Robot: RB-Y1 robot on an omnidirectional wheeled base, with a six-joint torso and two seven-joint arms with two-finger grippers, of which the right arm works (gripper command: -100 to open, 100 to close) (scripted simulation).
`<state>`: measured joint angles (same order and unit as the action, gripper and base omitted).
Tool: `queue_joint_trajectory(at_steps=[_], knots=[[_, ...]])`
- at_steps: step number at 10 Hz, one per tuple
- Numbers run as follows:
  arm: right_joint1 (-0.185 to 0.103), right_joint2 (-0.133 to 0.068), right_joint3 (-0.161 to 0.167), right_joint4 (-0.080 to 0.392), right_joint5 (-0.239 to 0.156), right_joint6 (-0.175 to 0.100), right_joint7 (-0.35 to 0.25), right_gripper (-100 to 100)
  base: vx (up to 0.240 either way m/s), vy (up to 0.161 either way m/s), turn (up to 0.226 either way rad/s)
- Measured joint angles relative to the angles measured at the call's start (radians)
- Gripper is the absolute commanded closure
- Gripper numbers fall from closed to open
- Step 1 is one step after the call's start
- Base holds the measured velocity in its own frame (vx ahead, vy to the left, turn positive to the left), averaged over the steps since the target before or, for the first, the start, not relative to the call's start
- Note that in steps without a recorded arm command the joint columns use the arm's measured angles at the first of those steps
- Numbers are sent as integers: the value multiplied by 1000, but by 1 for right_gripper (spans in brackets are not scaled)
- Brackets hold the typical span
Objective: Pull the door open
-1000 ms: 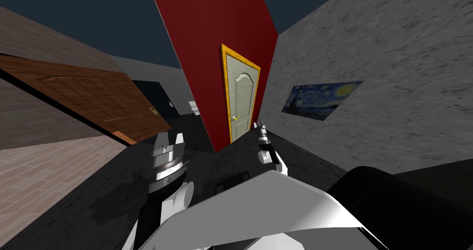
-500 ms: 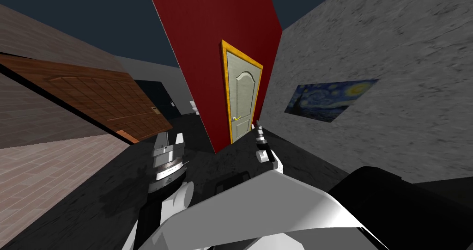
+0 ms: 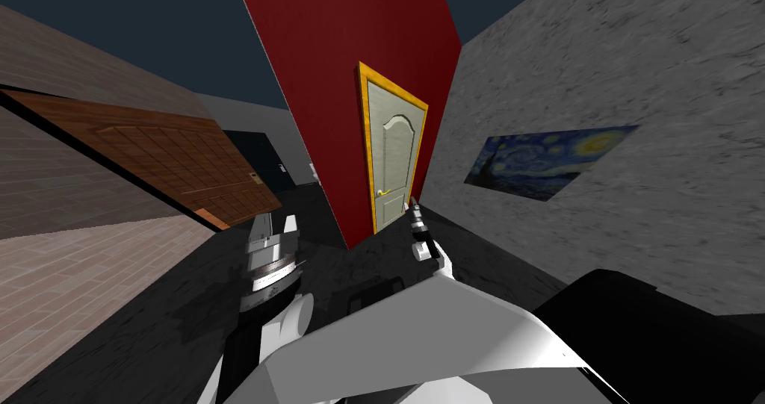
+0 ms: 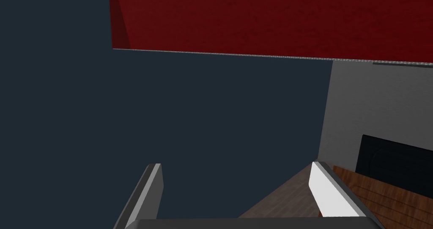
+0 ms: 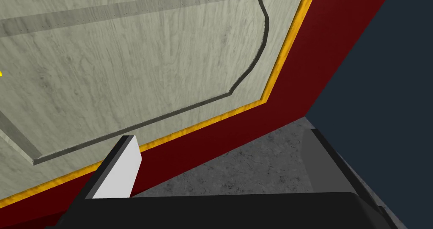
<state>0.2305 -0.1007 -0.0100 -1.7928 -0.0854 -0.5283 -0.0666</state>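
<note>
Door: the pale grey door (image 3: 394,157) sits shut in a yellow frame (image 3: 364,138) in the red wall (image 3: 336,63), ahead of the robot.
Handle: a small yellow handle (image 3: 383,192) lies on the door's left edge in the head view, below mid-height, and nothing touches it.
Right gripper: the right gripper (image 3: 412,207) is raised toward the door, released and empty. Its fingers (image 5: 120,171) stand wide apart, and its wrist view faces the door panel and a frame corner rather than the handle.
Left gripper: the left gripper (image 3: 275,226) is held up at the robot's left, fingers spread, carrying nothing.
Stage: probably the approach, with the grasp not yet made.
Risk, aim: the right gripper points off the handle, so closing on this line would probably catch flat panel or air.
Risk, contact: if the robot closes in before the arm is lined up, the open blades could strike the door face or frame.
Risk, slip: thin fingers holding a small handle shallowly may slide off once the pull loads them.
Risk, swing: the door should open toward the robot, so a stance inside its arc would block it.
Risk, room: the grey wall (image 3: 598,63) just beside the door may crowd the right arm.
</note>
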Motion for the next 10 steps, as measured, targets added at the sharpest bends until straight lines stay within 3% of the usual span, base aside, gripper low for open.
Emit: queue_joint_trajectory(at_steps=[5, 8, 10], knots=[[-46, -10, 13, 110, 9, -24, -8, -100, 43, -31, 44], [-88, -18, 24, 192, 17, -35, -15, -100, 64, -49, 58], [-113, -33, 24, 250, 17, -48, -26, -100, 48, -39, 47]])
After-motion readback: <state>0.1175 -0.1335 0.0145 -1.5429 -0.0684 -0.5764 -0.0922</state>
